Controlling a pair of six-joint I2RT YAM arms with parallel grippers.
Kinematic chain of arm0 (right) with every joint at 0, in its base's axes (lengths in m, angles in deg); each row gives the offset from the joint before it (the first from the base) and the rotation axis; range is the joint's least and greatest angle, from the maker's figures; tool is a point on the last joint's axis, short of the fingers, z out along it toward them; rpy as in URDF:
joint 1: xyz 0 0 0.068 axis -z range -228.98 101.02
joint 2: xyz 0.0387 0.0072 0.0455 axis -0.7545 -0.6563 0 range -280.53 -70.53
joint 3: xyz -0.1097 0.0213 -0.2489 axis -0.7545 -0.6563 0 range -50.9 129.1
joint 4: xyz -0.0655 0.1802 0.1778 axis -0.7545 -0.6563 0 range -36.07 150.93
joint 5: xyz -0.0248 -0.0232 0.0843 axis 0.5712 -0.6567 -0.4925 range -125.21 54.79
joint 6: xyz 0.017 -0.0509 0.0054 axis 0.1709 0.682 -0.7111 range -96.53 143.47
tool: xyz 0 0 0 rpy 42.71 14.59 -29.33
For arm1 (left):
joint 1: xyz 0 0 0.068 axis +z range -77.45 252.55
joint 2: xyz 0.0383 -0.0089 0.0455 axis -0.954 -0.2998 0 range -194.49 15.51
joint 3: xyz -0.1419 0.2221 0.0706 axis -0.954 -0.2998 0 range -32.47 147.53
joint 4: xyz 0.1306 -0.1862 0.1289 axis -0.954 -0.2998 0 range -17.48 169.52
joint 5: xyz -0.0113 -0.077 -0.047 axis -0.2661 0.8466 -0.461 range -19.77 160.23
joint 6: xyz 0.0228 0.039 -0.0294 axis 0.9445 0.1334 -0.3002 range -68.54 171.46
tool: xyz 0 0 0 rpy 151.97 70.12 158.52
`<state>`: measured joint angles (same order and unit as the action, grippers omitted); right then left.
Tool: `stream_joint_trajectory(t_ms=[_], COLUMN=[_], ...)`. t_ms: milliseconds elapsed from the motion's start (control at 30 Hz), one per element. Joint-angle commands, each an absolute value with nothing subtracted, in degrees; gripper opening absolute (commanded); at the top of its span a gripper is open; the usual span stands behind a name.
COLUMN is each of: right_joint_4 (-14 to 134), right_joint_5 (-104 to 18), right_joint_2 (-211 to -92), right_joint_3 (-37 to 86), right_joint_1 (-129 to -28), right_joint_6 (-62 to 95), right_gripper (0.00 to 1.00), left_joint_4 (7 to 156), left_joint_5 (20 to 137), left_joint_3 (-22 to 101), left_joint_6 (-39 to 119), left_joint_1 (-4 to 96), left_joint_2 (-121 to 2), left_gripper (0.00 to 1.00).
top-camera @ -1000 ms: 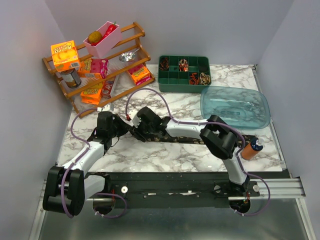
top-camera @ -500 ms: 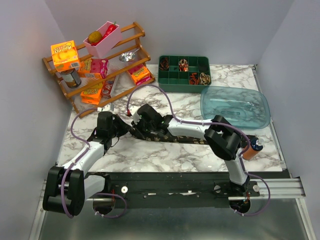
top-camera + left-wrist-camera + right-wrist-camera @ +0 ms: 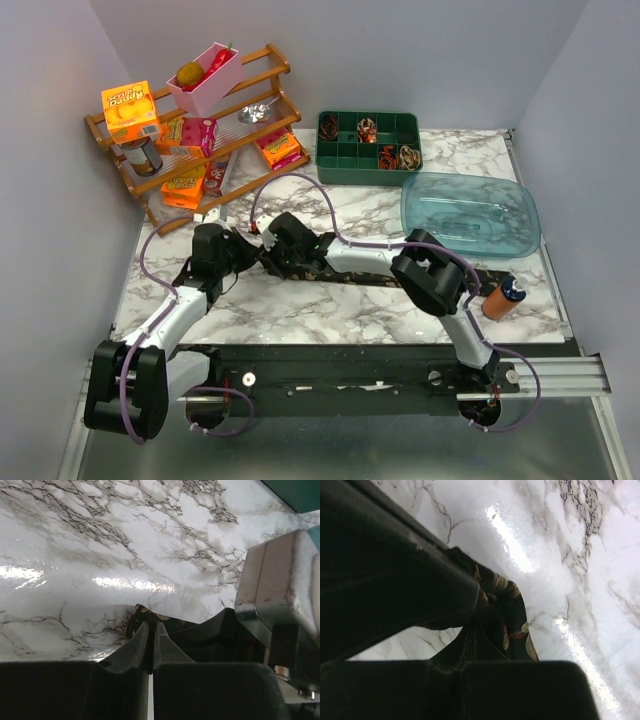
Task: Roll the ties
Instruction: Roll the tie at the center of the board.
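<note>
My left hand [image 3: 151, 626] is closed, pinching the tie [image 3: 144, 613] at its tip. My right hand [image 3: 479, 611] is clamped shut on the bunched fold just beside it. The remaining length lies flat on the table [image 3: 300, 312]. Risk: I judge the thin pinch may slip when twisting begins, giving a loose, skewed coil.

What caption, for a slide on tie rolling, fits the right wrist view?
Close-up: right gripper shut on a dark gold-patterned tie over the marble table.
</note>
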<state>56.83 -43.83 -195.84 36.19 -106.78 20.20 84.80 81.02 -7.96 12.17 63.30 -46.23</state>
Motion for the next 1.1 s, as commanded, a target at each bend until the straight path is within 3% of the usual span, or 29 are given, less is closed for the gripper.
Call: stream_joint_trajectory(t_ms=[0, 500, 1067], right_joint_4=[57.3, 58.3, 64.9], right_joint_5=[-43.4, -35.9, -32.3], right_joint_2=[-198.5, -195.3, -179.8], right_joint_3=[37.3, 35.1, 24.0], right_joint_1=[-107.2, -106.6, -106.3], right_joint_6=[18.7, 16.9, 18.5], right_gripper=[0.01, 0.01, 0.01], left_joint_4=[89.1, 91.6, 86.7], left_joint_5=[84.3, 87.2, 83.4], left_joint_3=[-9.8, -11.0, -6.9], left_joint_6=[11.5, 11.2, 15.2], left_joint_1=[63.0, 62.8, 62.3], left_joint_2=[-44.6, -45.0, -46.3], left_gripper=[0.03, 0.03, 0.03])
